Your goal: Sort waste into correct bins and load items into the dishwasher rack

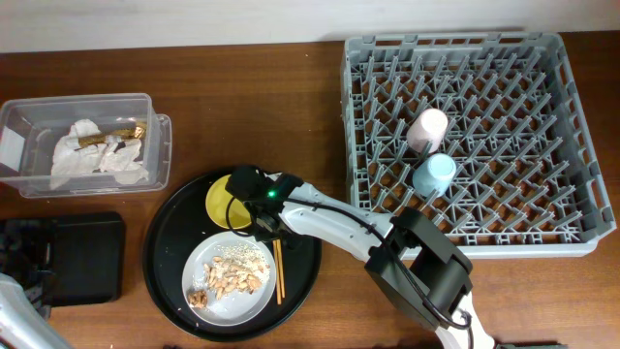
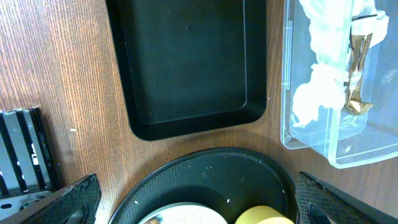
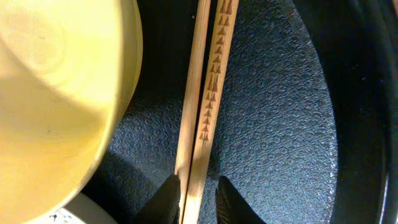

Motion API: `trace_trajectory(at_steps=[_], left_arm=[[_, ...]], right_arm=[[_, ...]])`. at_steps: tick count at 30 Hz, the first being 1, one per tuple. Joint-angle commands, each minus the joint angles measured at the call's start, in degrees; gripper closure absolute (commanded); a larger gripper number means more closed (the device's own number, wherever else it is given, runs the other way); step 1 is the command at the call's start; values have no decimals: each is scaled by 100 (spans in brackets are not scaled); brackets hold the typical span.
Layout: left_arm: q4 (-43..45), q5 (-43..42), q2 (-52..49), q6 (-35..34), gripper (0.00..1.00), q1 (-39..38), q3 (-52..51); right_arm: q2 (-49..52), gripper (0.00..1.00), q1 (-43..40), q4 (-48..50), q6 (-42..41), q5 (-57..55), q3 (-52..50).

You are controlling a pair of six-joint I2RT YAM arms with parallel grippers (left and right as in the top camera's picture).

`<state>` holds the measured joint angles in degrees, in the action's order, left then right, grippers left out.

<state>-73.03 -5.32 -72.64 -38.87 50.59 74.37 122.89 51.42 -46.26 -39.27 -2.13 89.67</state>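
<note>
My right gripper [image 3: 198,202] is part open around one of the wooden chopsticks [image 3: 208,93], which lie on the round black serving tray beside the yellow bowl [image 3: 56,93]. In the overhead view it [image 1: 263,215] sits at the bowl [image 1: 225,201], with the chopsticks [image 1: 279,273] next to the white plate [image 1: 232,291] of tan food scraps [image 1: 228,276]. My left gripper [image 2: 199,202] is open and empty above the serving tray's rim. The pink cup [image 1: 428,126] and blue cup [image 1: 433,173] stand in the grey rack [image 1: 542,58]. Napkins and wrapper [image 1: 97,150] lie in the clear tub [image 1: 155,136].
The shallow black tray [image 1: 87,257] sits left of the round serving tray [image 1: 165,242] and shows bare in the left wrist view [image 2: 186,62]. The clear tub [image 2: 298,143] lies beside it. My right arm reaches across from the rack's front corner.
</note>
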Motion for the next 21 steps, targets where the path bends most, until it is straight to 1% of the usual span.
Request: trace_trajectory(at_steps=[1, 3, 7, 9, 10, 11, 13, 15, 17, 18, 20, 21], left_arm=[[11, 28, 24, -57, 1, -4, 20], [9, 28, 24, -57, 1, -7, 20], [9, 26, 24, -57, 1, -4, 20], [9, 28, 24, -57, 1, -4, 20], [9, 26, 24, -57, 1, -4, 20], [9, 26, 24, -57, 1, -7, 20], [7, 28, 24, -57, 1, -4, 20], [9, 28, 24, -57, 1, -7, 20], [7, 26, 24, -57, 1, -4, 20], [9, 26, 24, -57, 1, -7, 20], [9, 26, 24, -57, 1, -4, 20], [9, 26, 24, -57, 1, -4, 20]], right_arm=[[-20, 79, -138, -203, -63, -114, -92], [-52, 79, -269, -275, -7, 44, -85], [-46, 79, -264, -234, -4, 76, -107], [28, 79, -269, 22, -26, 57, -391], [28, 91, -269, 48, -26, 57, -444], [26, 96, -269, 48, -28, 61, -444], [-125, 96, -304, -92, -37, 149, -227], [-538, 96, -507, -518, 310, 144, 378], [-1027, 96, -1139, -1274, 863, 144, 1241], [-1145, 96, -1425, -1523, 1097, 144, 1497], [-1327, 96, -2199, -1893, 1550, 142, 1825], [-1325, 96, -2800, -1978, 1987, 146, 1860]])
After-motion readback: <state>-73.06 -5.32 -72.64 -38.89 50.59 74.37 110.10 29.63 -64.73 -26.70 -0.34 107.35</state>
